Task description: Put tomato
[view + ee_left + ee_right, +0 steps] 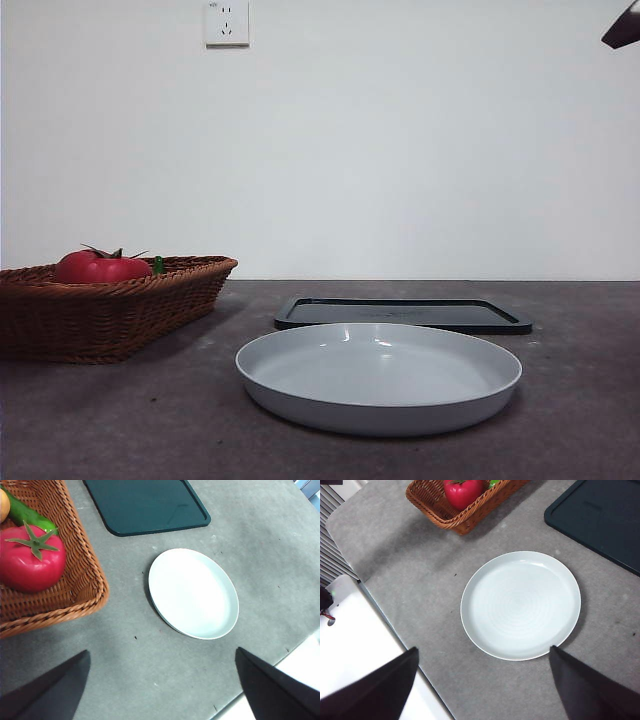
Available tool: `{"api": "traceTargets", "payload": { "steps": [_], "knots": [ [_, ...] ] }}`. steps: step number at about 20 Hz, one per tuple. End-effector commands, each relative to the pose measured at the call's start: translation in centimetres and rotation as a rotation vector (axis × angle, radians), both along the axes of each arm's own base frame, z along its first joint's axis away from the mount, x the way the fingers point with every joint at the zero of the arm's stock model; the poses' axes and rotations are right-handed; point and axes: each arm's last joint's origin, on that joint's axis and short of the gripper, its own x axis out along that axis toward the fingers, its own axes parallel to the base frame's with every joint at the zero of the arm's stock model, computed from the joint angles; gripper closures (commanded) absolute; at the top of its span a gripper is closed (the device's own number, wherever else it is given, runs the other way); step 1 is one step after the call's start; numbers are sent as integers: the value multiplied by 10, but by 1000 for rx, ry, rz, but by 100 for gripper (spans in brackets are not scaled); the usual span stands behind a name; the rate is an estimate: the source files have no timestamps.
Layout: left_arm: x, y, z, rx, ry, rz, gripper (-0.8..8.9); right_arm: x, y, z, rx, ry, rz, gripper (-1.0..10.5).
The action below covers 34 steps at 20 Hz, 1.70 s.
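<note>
The glossy red tomato [100,267] [30,562] [463,492] with a dark green stem lies in a brown wicker basket [120,300] [87,587] [465,517] at the left of the table. My left gripper [160,690] hangs open high above the bare table between the basket and a white plate [380,375] [194,592]. High over the near edge of that plate [520,605] my right gripper [482,685] is open too. Neither holds anything. One arm shows only as a dark tip [622,28] at the top right of the front view.
A dark flat tray [405,313] [145,505] [600,517] lies behind the plate. In the basket, a green cucumber [27,515] and an orange-yellow fruit [4,505] lie beside the tomato. The table's near edge [395,645] runs close below the right gripper.
</note>
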Motion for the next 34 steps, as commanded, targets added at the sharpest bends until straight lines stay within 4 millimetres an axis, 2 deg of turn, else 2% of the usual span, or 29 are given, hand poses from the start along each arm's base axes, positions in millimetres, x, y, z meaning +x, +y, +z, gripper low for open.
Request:
{"api": "traceTargets", "payload": {
  "steps": [1, 4, 9, 14, 18, 25, 29, 34],
  "knots": [
    [5, 1, 6, 37, -49, 30, 335, 1, 1, 5, 7, -22, 10, 512],
    [20, 2, 8, 89, -109, 100, 336, 1, 1, 5, 7, -22, 10, 513],
    [62, -1, 7, 140, -200, 167, 345, 1, 1, 5, 7, -22, 10, 513],
    [109, -17, -15, 182, -188, 129, 345, 1, 1, 5, 7, -22, 10, 513],
    [138, -27, -39, 272, -167, 131, 345, 1, 1, 5, 7, -22, 10, 513],
    [170, -37, -76, 324, -125, 98, 345, 1, 1, 5, 7, -21, 10, 513],
    [181, -38, -98, 384, -66, 96, 344, 1, 1, 5, 7, -21, 10, 513],
    [188, -39, -113, 392, -38, 89, 344, 1, 1, 5, 12, -13, 3, 513]
  ]
}}
